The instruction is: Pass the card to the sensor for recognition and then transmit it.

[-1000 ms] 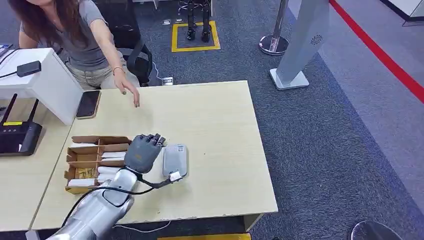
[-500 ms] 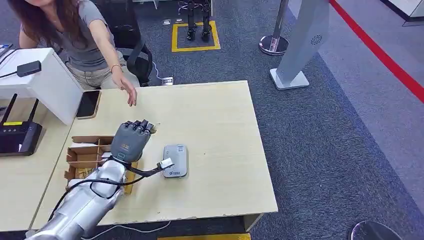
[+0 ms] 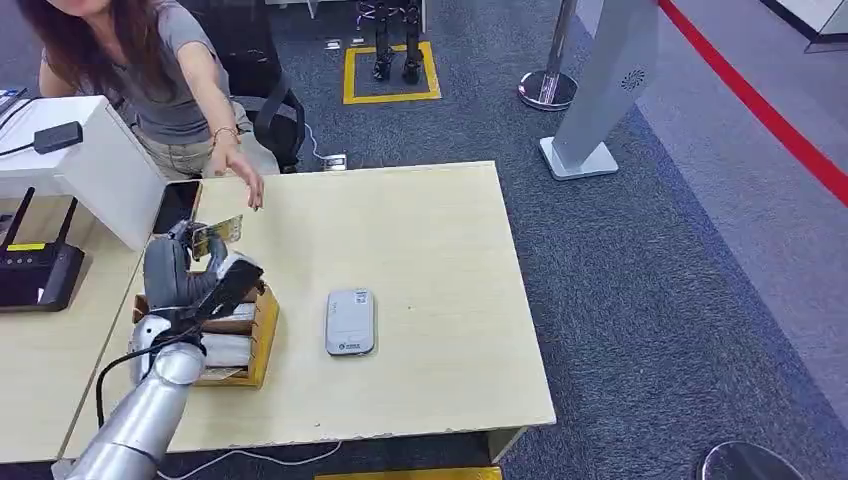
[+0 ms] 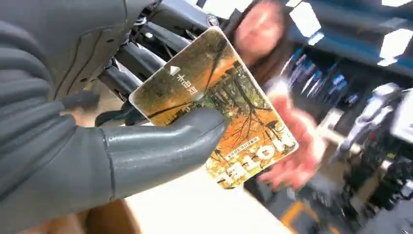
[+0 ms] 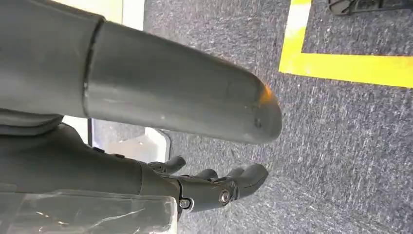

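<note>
The card (image 4: pixel 214 105) carries the word "HOTEL" in large white letters on an orange and brown picture of bare trees, and near one short edge a small white arrow with three printed characters that I cannot read surely. It is a thin, flat, glossy rectangle with rounded corners. The left hand (image 3: pixel 185 270) pinches it between the thick grey thumb (image 4: pixel 160 148) and the darker fingers (image 4: pixel 131 61), raised above the far left part of the table (image 3: pixel 450 230), over the cardboard box (image 3: pixel 255 325). A person's open hand (image 3: pixel 240 175) reaches toward the card from the far side and is near it but not touching.

The sensor (image 3: pixel 350 321) is a flat grey rounded rectangle with a small dark mark at its near edge; it lies on the pale wooden table, to the right of the box. The box is brown cardboard with dividers and holds white packets.

The right hand (image 5: pixel 214 187) hangs over grey carpet with a yellow line, its fingers a little curled and holding nothing.
</note>
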